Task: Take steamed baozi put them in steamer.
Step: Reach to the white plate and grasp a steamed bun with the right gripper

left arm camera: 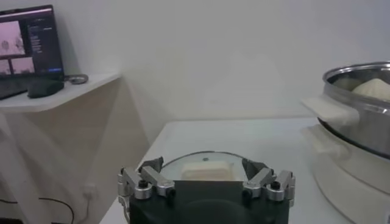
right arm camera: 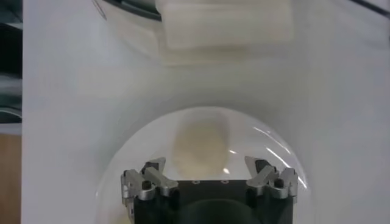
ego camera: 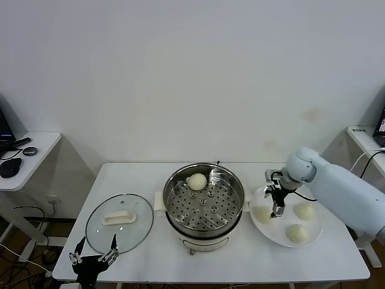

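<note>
One cream-white baozi (ego camera: 197, 181) lies on the perforated tray at the back of the steel steamer (ego camera: 231, 180) in the middle of the table. Three more baozi lie on the white plate (ego camera: 278, 238) to its right: one at the left (ego camera: 263, 215), one at the back right (ego camera: 305, 211), one at the front (ego camera: 297, 233). My right gripper (ego camera: 277, 211) is open and empty, pointing down just above the left baozi, which shows between its fingers in the right wrist view (right arm camera: 200, 145). My left gripper (ego camera: 93, 256) is open and idle at the table's front left edge.
A round glass lid (ego camera: 119, 221) with a white handle lies flat left of the steamer, just beyond my left gripper (left arm camera: 204, 169). A side table (ego camera: 24, 158) with a mouse stands far left. The steamer's cream side handle (right arm camera: 222, 24) is close to the plate.
</note>
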Robot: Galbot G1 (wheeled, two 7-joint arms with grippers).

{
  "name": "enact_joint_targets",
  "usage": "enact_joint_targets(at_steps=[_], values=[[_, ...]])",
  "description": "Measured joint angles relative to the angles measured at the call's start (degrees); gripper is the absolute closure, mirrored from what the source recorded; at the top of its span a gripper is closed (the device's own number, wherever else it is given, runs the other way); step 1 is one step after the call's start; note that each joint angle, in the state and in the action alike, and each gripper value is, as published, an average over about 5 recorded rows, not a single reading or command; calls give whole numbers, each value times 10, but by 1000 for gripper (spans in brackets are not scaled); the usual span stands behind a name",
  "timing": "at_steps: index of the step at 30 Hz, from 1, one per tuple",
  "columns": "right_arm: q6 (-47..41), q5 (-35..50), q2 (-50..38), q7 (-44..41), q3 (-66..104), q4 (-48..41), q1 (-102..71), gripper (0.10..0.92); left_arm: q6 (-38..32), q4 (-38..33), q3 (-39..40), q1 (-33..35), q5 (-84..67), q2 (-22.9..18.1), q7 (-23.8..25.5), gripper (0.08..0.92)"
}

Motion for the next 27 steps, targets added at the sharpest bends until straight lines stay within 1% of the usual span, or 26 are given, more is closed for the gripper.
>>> enact_joint_targets(at_steps=[11,27], values=[[5,-21,22,12,8,-30,-22,203,0,6,0,-4,4,2,0,177],[6,-36,23,17,12,-37,-36,203,-2,14,8,-11,9,1,0,177]])
